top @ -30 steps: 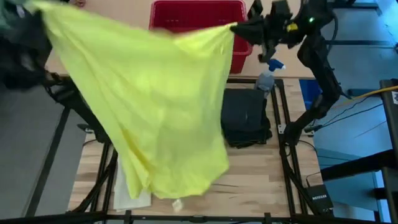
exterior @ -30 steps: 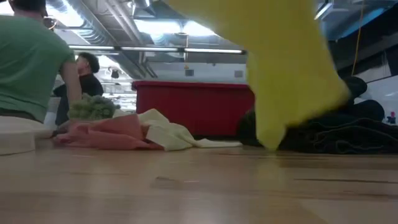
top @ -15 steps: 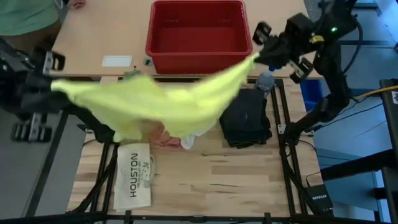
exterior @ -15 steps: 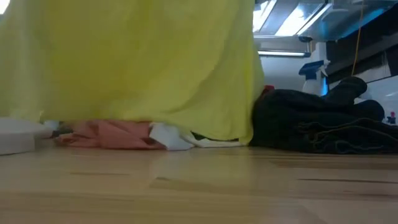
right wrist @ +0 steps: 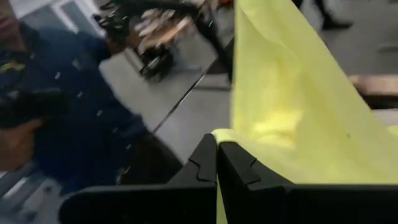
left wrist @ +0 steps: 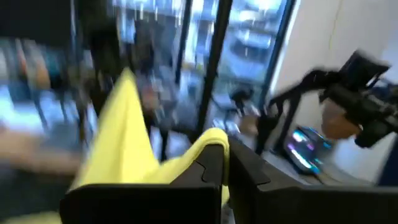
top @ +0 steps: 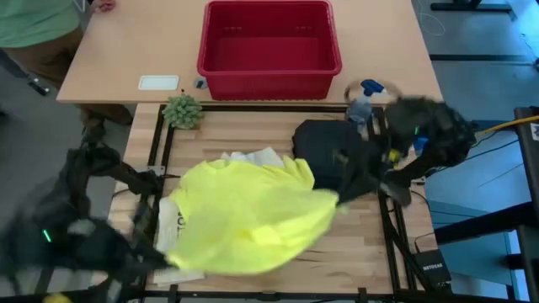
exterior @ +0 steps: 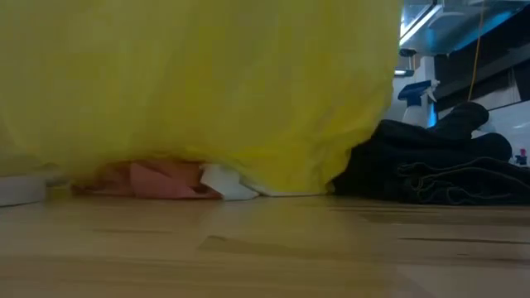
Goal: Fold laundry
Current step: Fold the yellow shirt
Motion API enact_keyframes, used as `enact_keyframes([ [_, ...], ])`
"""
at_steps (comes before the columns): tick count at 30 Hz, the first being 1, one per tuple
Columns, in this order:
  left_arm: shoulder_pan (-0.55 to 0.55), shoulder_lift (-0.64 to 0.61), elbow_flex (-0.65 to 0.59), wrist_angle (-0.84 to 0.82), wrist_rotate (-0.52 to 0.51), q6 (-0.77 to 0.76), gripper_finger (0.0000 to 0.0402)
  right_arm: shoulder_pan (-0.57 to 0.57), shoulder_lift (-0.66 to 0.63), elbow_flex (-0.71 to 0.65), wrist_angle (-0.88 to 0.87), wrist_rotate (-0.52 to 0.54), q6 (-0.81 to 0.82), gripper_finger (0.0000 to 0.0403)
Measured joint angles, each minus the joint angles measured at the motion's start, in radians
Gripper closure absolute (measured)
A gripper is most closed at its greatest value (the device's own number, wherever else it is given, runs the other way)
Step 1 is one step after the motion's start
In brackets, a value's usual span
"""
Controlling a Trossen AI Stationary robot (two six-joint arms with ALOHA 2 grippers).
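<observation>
The bright yellow T-shirt (top: 253, 220) is spread between my two grippers above the middle of the table. In the low view the T-shirt (exterior: 199, 83) fills the upper picture. My left gripper (left wrist: 225, 167) is shut on it near the table's near left corner. My right gripper (right wrist: 217, 157) is shut on it toward the right, in front of the folded black trousers (top: 327, 151). A white cloth (top: 253, 157) and a pink cloth (exterior: 157, 179) lie on the table behind and under the shirt. My left gripper pinches the T-shirt's edge (left wrist: 210, 142) between its two shut fingers, which point about level. The cloth runs away from the fingers in a ridge and hangs below. My right gripper pinches another bunched edge of the T-shirt (right wrist: 231, 134) between its two shut fingers, slanting slightly down. The shirt spreads out from there and sags toward the table; its lower part (exterior: 281, 178) reaches down near the cloths.
A red basket (top: 269, 71) stands at the far edge, with a small green plant (top: 183, 110) and a spray bottle (top: 362, 97) beside it. A flat white printed item (top: 171, 229) lies half under the shirt at the near left. A person (top: 38, 17) stands at the far left.
Both grippers have swung from the far side toward the table's near edge and down, turning as they went and staying shut on the T-shirt. The shirt, first held high and then stretched between them at the far side, now billows low over the table's middle.
</observation>
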Motion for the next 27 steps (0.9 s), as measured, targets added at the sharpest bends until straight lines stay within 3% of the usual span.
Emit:
enact_keyframes([
  [3,-0.024,0.071,-0.002,-0.122,0.001,-0.344,0.0401,0.108,-0.001,-0.077,0.044,0.033,0.050,0.0403],
  [7,-0.076,0.163,-0.001,-0.171,0.000,-0.688,0.0401,0.227,0.001,-0.202,0.121,0.052,0.135,0.0403],
  [16,-0.140,0.343,-0.001,-0.161,-0.007,-1.116,0.0401,0.328,-0.001,-0.563,0.501,0.002,0.249,0.0403],
  [18,-0.140,0.372,-0.002,-0.107,-0.059,-1.085,0.0401,0.327,0.000,-0.629,0.615,-0.014,0.286,0.0403],
  [20,-0.139,0.377,-0.003,-0.016,-0.155,-0.938,0.0401,0.317,0.001,-0.651,0.719,-0.015,0.290,0.0403],
  [23,-0.138,0.353,-0.001,0.104,-0.328,-0.629,0.0401,0.277,-0.003,-0.627,0.803,-0.017,0.249,0.0403],
  [26,-0.126,0.315,-0.001,0.174,-0.486,-0.298,0.0401,0.224,-0.012,-0.556,0.768,0.024,0.147,0.0403],
  [27,-0.117,0.295,-0.001,0.182,-0.497,-0.199,0.0401,0.195,-0.013,-0.522,0.751,0.034,0.110,0.0403],
])
